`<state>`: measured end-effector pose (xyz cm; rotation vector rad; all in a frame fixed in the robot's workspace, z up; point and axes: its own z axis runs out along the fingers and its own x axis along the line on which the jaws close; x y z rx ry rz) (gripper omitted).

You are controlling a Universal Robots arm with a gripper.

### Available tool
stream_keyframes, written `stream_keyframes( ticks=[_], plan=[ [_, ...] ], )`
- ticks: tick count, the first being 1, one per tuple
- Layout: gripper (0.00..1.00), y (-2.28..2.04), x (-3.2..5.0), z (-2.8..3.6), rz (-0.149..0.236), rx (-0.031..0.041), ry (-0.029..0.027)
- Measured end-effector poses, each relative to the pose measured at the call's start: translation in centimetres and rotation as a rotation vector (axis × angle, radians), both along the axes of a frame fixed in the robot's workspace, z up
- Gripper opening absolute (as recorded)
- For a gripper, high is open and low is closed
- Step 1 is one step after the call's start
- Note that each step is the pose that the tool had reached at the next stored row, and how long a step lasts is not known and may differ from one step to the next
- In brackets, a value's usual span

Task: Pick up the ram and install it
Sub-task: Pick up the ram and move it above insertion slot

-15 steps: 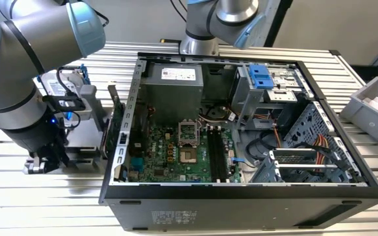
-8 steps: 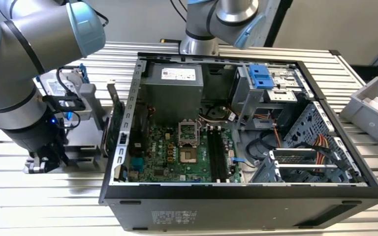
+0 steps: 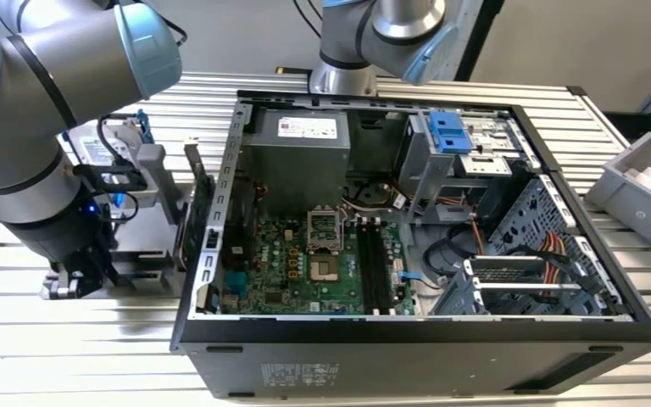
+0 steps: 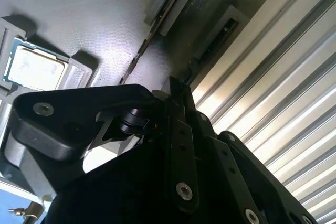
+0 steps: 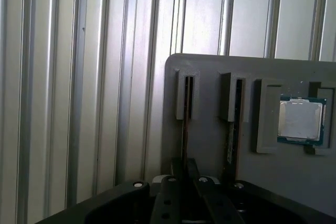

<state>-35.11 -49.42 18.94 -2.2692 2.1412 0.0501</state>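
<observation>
A ram stick (image 5: 184, 135) stands on edge in a slot of the grey holder tray (image 5: 210, 64), the slot farther from the processor chip. In both wrist views my gripper (image 5: 184, 167) is down over this stick, with its black fingers (image 4: 177, 95) pressed close on either side of the thin edge of the ram stick (image 4: 209, 46). In the exterior view the gripper (image 3: 77, 278) is low beside the tray, at the exterior view's left of the open computer case (image 3: 416, 331). The motherboard's long memory slots (image 3: 375, 264) lie inside the case.
A second ram stick (image 5: 230, 140) stands in the neighbouring slot, and a processor chip (image 5: 300, 120) lies in a tray pocket. The case walls, drive cage (image 3: 461, 144) and cables (image 3: 529, 250) crowd the board. A grey bin (image 3: 642, 182) sits at the exterior view's right.
</observation>
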Motion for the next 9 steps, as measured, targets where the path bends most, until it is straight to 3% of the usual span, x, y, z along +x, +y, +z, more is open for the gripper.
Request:
stream_keyframes(
  ticks=[9],
  plan=[
    [0.0, 0.0, 0.0, 0.62, 0.0, 0.0001, 0.0]
  ],
)
